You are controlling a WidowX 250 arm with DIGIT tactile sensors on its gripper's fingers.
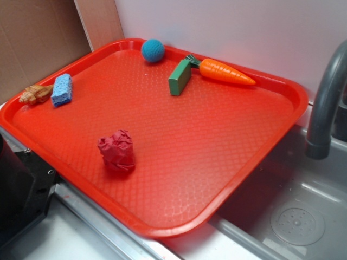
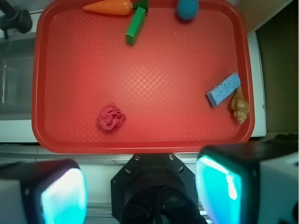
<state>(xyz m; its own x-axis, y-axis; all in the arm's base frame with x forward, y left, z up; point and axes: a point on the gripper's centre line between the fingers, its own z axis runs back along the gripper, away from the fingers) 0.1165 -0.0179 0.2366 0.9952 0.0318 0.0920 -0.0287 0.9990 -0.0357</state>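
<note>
- A white wall [image 1: 227, 27] and a brown cardboard panel [image 1: 38, 38] stand behind a grey metal sink surface [image 1: 81, 238]. One red plastic tray [image 1: 217, 151] with a textured floor lies on it.
- Six things lie on the tray, one of each:
  - a crumpled red cloth lump [image 1: 116, 150]
  - a blue rectangular sponge [image 1: 62, 90]
  - a tan spiral seashell [image 1: 35, 95]
  - a teal knitted ball [image 1: 153, 50]
  - a green rectangular block [image 1: 179, 77]
  - an orange plastic carrot [image 1: 225, 72]
- The cloth lump sits alone, near the tray rim on the fingers' side and well apart from the rest. It is the thing nearest the fingers.
- The sponge touches the seashell at one short end of the tray.
- The carrot's green leafy end meets the block by the far rim, and the ball lies near them.
- Only the exterior view shows the round drain [image 1: 297, 225] in the basin and the full curve of the one grey faucet [image 1: 325, 97].
- Only the wrist view shows the two fingers [image 2: 219, 186] with their cyan-lit pads.
  - They stand wide apart, open, with only the black mount [image 2: 156, 186] between them.
  - They hang off the tray's near rim, over the surface.
- The wrist view also shows the tray's whole outline from above.
</note>
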